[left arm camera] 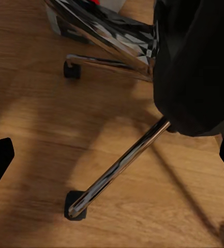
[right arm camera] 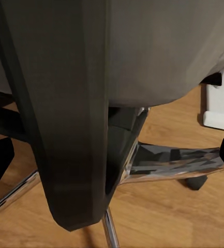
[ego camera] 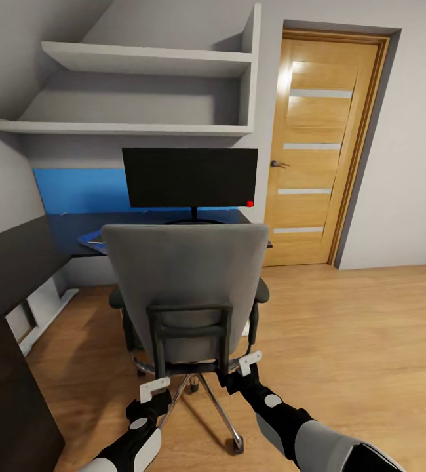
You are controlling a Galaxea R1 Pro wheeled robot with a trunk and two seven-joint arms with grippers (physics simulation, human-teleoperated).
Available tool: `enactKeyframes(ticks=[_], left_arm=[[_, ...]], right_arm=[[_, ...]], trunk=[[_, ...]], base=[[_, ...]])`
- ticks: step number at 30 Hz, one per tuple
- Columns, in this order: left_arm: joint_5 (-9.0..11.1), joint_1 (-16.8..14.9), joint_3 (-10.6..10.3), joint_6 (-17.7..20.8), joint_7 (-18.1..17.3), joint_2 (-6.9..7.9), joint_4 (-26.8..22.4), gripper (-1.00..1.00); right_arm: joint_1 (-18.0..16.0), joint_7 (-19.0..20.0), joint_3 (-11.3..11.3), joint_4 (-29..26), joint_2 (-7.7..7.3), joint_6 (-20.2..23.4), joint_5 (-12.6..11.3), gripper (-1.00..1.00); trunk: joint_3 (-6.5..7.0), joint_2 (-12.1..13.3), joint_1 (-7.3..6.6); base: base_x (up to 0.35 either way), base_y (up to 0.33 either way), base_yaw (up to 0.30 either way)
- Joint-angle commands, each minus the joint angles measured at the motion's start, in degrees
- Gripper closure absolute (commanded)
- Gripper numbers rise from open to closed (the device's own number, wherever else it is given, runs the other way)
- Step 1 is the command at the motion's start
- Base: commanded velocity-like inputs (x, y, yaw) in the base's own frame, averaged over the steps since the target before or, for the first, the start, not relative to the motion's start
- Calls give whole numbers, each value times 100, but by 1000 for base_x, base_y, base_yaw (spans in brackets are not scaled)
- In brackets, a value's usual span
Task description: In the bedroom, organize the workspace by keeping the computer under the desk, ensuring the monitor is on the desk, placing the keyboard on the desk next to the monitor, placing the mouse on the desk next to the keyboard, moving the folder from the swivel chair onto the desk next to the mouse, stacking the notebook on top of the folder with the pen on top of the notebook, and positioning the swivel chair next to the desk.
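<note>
At the tabletop [ego camera: 16, 262] edge stands the chair [ego camera: 185, 288], its back to both open, empty pincers, left [ego camera: 154, 390] and right [ego camera: 249, 362]. The monitor [ego camera: 190, 177] stands behind. Wrist cameras show chrome legs [left arm camera: 117, 173] underneath.

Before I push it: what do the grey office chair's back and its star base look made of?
The grey padded swivel chair's back looks like matte fabric or soft upholstery: even grey, no shine. Its black back frame seems hard plastic. The chrome star base reads as polished metal, mirroring the wood floor.
</note>
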Motion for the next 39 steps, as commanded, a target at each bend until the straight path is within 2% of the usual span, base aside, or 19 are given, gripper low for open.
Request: enactKeyframes(ticks=[1, 35, 39], left_arm=[[46, -4, 1, -31, 54, 6, 4, -100], [55, -4, 1, -31, 54, 8, 5, -100], [55, -4, 1, -31, 54, 9, 4, -100]], right_arm=[[-7, 17, -71, 16, -1, -27, -102, -100], [-6, 20, -73, 24, -1, -28, -93, -100], [-5, 20, -73, 24, -1, -28, -93, -100]], trunk=[[-6, -3, -2], [-6, -3, -2], [66, 158, -89]], base=[[-103, 0, 0], [-323, 0, 0], [-336, -44, 0]])
